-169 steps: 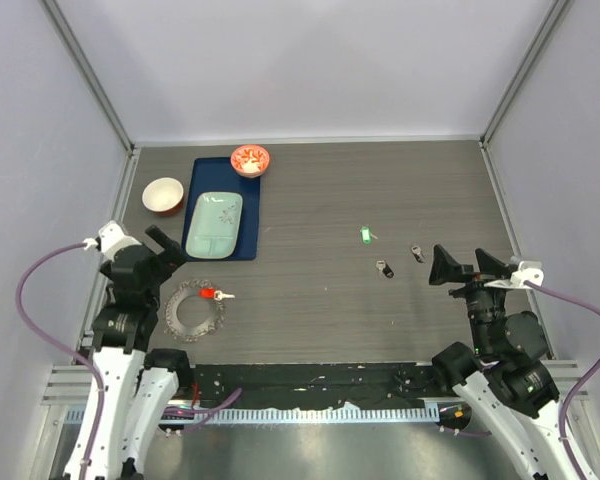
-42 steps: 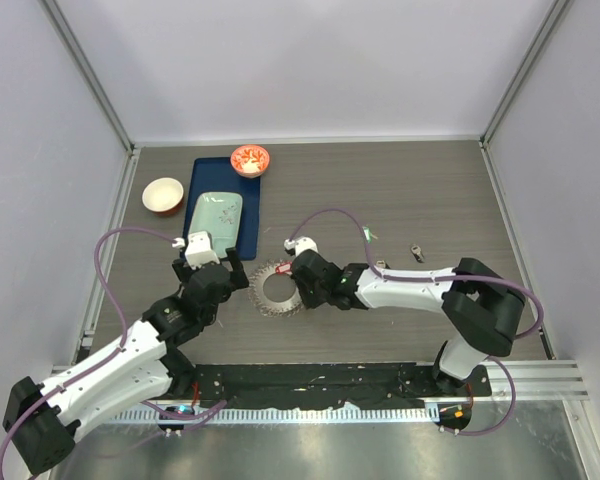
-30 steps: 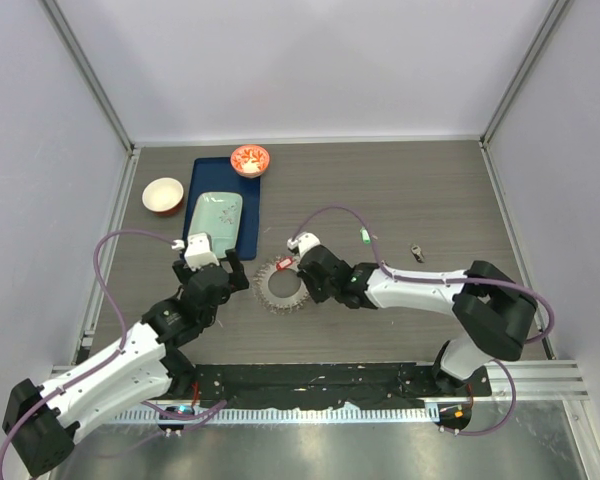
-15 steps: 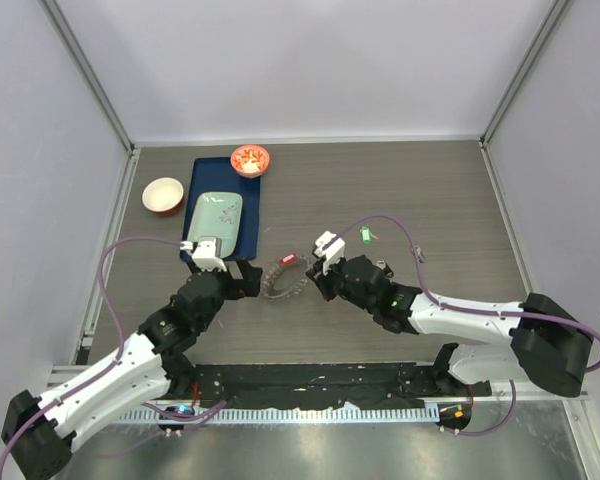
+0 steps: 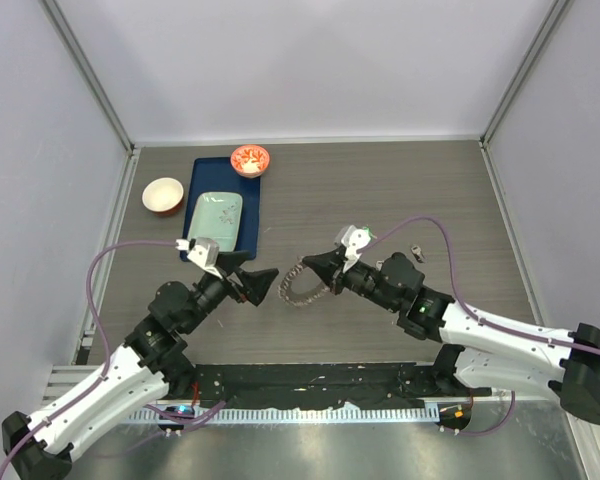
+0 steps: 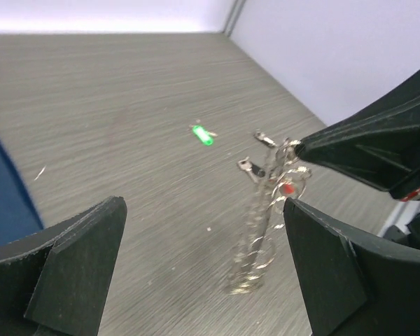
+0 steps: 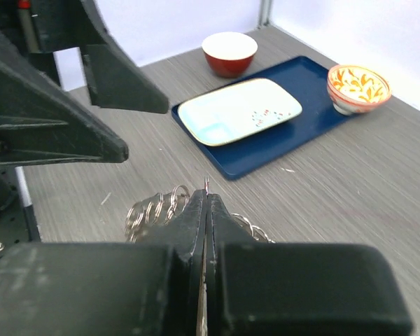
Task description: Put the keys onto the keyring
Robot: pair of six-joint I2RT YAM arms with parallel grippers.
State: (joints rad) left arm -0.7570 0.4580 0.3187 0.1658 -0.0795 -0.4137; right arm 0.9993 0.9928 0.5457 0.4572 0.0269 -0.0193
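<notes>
Over the middle of the surface, between the two arms, the keyring hangs, pinched at its top by the right gripper, whose fingers are pressed tight together w/ the ring's wire between them. From the right wrist cam the closed gripper fills the lower frame, and the ring's loops fan out just past the tip.

From the left wrist cam the keyring hangs as a thin blurred column. I can't tell if its lower end touches the surface. A small red spot, the red key, sits at the ring's top just under the right gripper's tip. Whether it's threaded on is too blurred to tell.

The left gripper is on the ring's left, near it but not touching. Its fingers are spread wide and hold nothing, and in its own cam the ring sits inside the gap.

The green key lies flat on the surface beyond the ring, w/ the two dark keys further to the right, all apart from it.

At the far left is a blue tray w/ a pale green plate on it and an orange-patterned bowl at its far end. A red bowl stands just off the tray.
</notes>
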